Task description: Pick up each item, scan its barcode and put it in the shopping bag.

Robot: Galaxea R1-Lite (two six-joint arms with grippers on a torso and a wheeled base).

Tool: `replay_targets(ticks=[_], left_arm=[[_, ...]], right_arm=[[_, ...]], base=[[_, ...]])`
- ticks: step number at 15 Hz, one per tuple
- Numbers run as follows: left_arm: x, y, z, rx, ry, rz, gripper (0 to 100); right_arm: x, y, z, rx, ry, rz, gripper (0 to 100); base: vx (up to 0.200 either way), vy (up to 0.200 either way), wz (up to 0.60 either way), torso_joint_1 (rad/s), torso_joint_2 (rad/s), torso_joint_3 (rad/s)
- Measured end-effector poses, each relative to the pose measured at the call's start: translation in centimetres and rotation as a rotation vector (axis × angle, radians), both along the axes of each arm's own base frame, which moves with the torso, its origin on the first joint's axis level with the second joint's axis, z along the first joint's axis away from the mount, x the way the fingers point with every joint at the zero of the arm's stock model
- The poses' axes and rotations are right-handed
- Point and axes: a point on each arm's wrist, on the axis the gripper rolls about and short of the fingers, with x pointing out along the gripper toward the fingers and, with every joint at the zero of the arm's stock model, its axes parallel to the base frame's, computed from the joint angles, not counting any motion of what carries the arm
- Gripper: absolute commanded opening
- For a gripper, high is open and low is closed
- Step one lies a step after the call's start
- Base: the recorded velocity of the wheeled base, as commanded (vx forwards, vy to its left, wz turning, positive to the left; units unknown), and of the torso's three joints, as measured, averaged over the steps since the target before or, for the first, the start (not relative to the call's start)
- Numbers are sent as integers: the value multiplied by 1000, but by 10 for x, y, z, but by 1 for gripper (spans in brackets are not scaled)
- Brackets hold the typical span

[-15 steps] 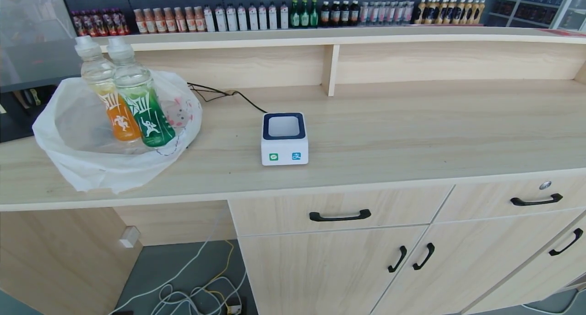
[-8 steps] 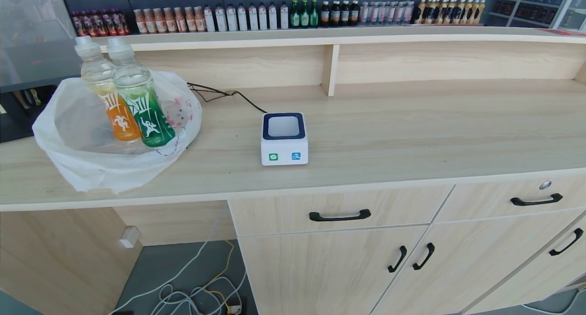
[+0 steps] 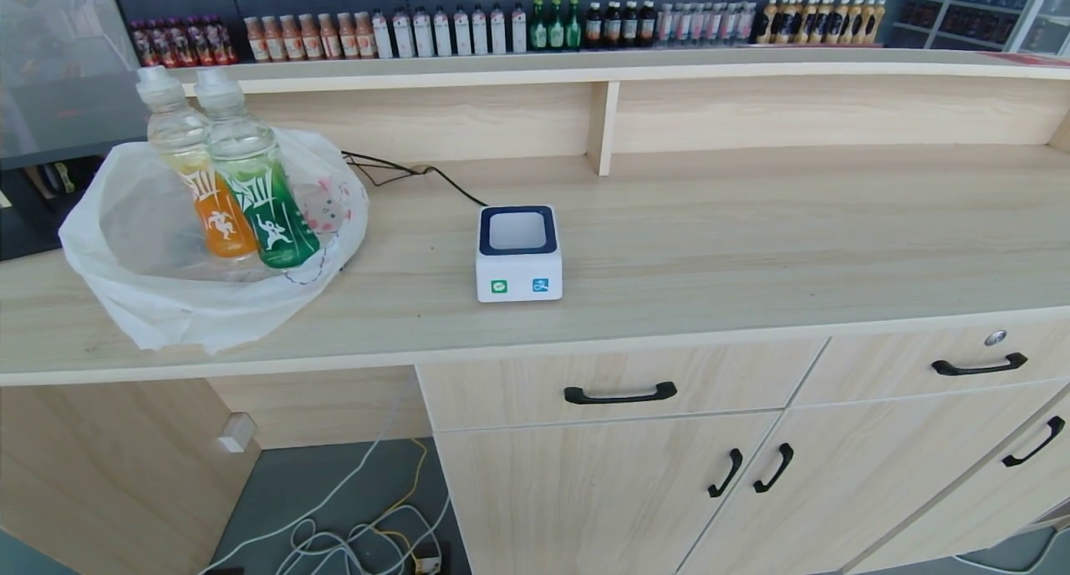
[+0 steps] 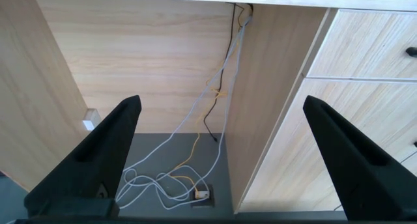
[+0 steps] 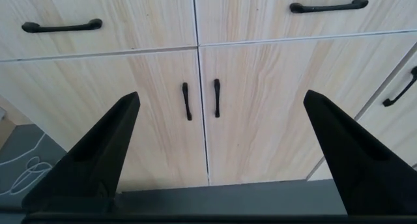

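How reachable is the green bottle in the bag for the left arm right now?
Probably not directly: the left gripper hangs below the counter, jaws open, and must clear its edge first. Up there, the green bottle stands with its top free in the open shopping bag.

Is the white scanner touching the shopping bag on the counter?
Apart. The head view shows a bare strip of counter between the scanner and the nearest edge of the shopping bag.

Wooden counter (image 3: 752, 241); 2 drawer handles (image 3: 619, 394) below; bottle row (image 3: 501, 27) on back shelf; cables (image 3: 351, 537) on floor.
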Motion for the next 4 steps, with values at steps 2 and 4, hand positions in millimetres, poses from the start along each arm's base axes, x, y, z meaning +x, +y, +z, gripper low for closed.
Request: replay_targets(ticks=[2,4], left_arm=[[0,0,0,0,0,0,100],[0,0,0,0,0,0,100]], right_arm=[[-1,0,0,1,-11,-3,100],[-1,0,0,0,-16,-5,100]], base=[[0,0,0,0,0,0],[0,0,0,0,0,0]])
